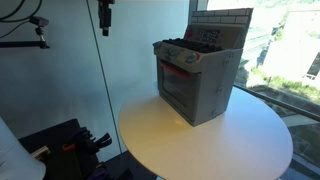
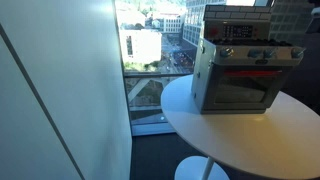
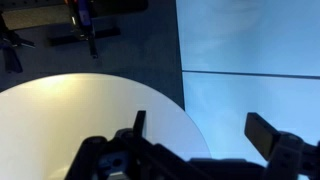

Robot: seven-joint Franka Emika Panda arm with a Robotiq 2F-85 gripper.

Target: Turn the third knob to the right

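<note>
A grey toy stove (image 1: 200,85) stands on the round white table (image 1: 220,145), toward its far side. It also shows in an exterior view (image 2: 240,75). A strip of small knobs (image 2: 248,54) runs above its oven door; single knobs can be told apart. My gripper (image 1: 104,16) hangs high at the left, well away from the stove. In the wrist view the gripper (image 3: 200,128) is open and empty, looking down past the table's edge (image 3: 150,85). The stove is out of the wrist view.
A glass wall (image 1: 70,70) stands behind the table, with a window onto the city (image 2: 150,45). Black stands and gear (image 1: 70,145) sit on the floor to the left of the table, and show in the wrist view too (image 3: 85,25).
</note>
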